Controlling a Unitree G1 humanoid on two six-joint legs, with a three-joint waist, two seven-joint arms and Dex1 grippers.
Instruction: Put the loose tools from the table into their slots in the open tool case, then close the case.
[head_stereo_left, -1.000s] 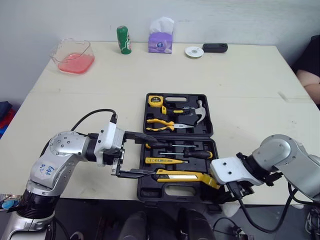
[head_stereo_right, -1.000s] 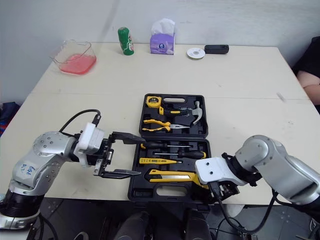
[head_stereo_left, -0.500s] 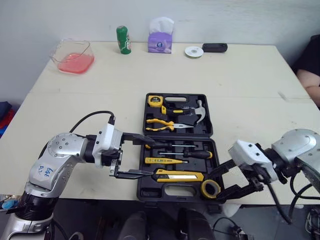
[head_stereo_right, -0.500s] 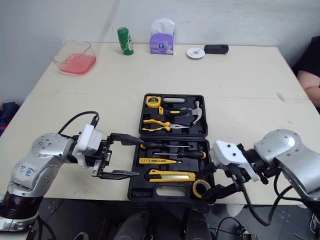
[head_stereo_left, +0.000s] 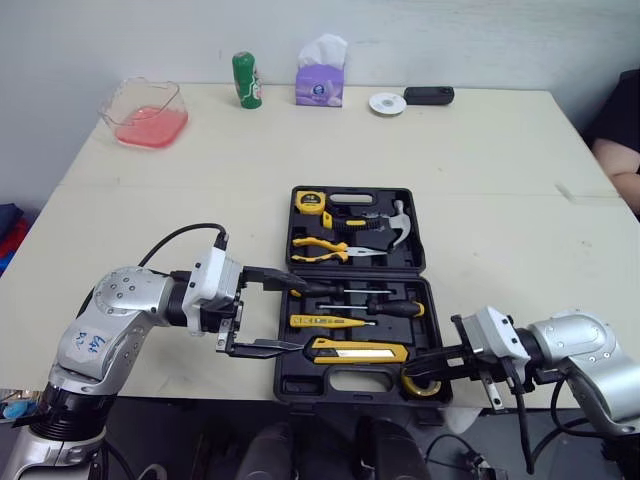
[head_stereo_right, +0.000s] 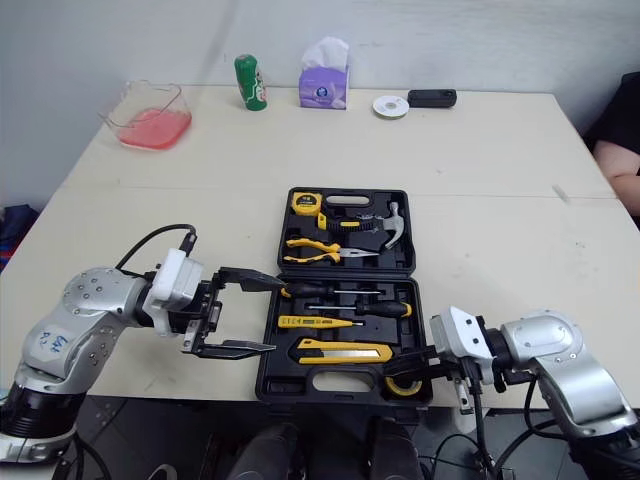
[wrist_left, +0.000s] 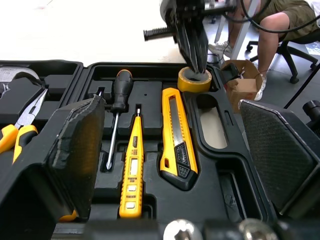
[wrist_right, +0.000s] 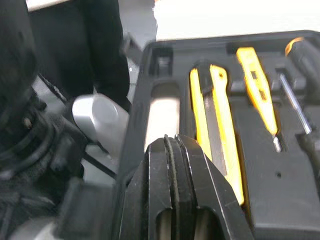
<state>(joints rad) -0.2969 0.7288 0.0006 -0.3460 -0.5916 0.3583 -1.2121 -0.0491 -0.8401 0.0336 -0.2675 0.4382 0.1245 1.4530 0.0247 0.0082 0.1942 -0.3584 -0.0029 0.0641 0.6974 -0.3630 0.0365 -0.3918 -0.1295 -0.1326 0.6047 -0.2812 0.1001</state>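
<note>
The black tool case (head_stereo_left: 355, 190) lies open in mid-table. It holds a tape measure (head_stereo_left: 312, 202), pliers (head_stereo_left: 325, 247), a hammer (head_stereo_left: 395, 225), a screwdriver (head_stereo_left: 370, 308), a yellow tester (head_stereo_left: 330, 322) and a yellow utility knife (head_stereo_left: 360, 349). A yellow tape roll (head_stereo_left: 422, 385) sits at the case's front right corner. My right gripper (head_stereo_left: 408, 368) is shut, fingers pressed together, and its tip touches the top of the tape roll (wrist_left: 195, 79). My left gripper (head_stereo_left: 298, 315) stands open at the case's left edge, its fingers reaching over the tool slots with nothing between them.
Along the far edge stand a clear container with pink contents (head_stereo_left: 145, 112), a green can (head_stereo_left: 247, 80), a purple tissue pack (head_stereo_left: 320, 75), a white disc (head_stereo_left: 388, 103) and a black device (head_stereo_left: 430, 95). A person's arm (head_stereo_left: 620, 165) shows at the right edge.
My right gripper was open beside the tape roll earlier, then rose slightly and shut, its tip now on the roll. The left gripper has barely moved.
</note>
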